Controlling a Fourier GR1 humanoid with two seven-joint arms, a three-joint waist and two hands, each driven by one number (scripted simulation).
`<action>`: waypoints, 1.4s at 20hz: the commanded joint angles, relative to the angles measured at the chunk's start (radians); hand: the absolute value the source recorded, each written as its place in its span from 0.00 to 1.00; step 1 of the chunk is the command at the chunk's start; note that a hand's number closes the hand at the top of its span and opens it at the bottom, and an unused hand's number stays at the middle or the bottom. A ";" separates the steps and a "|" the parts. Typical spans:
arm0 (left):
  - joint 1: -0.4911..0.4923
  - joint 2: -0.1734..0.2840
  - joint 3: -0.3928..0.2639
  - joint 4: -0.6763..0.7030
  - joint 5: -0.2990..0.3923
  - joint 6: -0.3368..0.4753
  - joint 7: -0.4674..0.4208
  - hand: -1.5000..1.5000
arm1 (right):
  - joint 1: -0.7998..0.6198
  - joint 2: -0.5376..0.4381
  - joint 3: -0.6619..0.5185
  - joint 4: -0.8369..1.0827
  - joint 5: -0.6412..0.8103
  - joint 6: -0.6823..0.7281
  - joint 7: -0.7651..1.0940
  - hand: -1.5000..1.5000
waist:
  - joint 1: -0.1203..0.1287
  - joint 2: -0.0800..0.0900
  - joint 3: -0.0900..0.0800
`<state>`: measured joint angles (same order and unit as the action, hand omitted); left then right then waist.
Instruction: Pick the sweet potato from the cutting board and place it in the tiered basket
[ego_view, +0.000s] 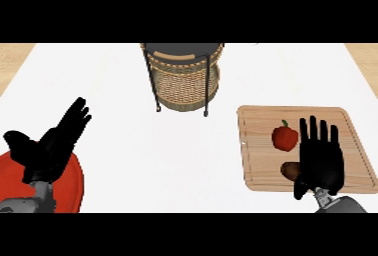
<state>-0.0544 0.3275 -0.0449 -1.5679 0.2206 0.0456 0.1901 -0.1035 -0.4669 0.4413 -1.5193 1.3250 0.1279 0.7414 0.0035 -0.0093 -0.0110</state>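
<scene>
Hovering flat, right hand (320, 157) spreads straight fingers (314, 131) over sweet potato (289, 170).

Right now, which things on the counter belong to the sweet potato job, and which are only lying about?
For the job:
- sweet potato, partly under the right hand
- cutting board
- tiered basket

Only lying about:
- red pepper, also on the board
- red plate at the lower left
- left hand, open and resting over that plate
</scene>
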 joint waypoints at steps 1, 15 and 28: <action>0.011 -0.016 -0.010 -0.032 -0.024 0.018 0.019 0.50 | 0.032 0.010 0.013 0.042 0.021 0.088 0.017 1.00 | -0.002 0.009 0.011; 0.000 -0.029 0.003 -0.014 -0.033 -0.018 -0.006 0.50 | -0.096 -0.107 -0.149 0.232 -0.186 0.002 -0.420 1.00 | 0.015 0.017 0.013; -0.045 -0.034 0.019 0.000 -0.029 -0.009 0.041 0.50 | -0.375 -0.110 -0.500 0.413 -0.588 -0.198 -0.976 1.00 | 0.004 0.011 0.014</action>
<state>-0.0819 0.2912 -0.0393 -1.5652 0.1868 0.0266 0.2055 -0.4305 -0.5917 0.0419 -1.1009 0.8543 -0.0088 -0.1240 0.0212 0.0076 0.0024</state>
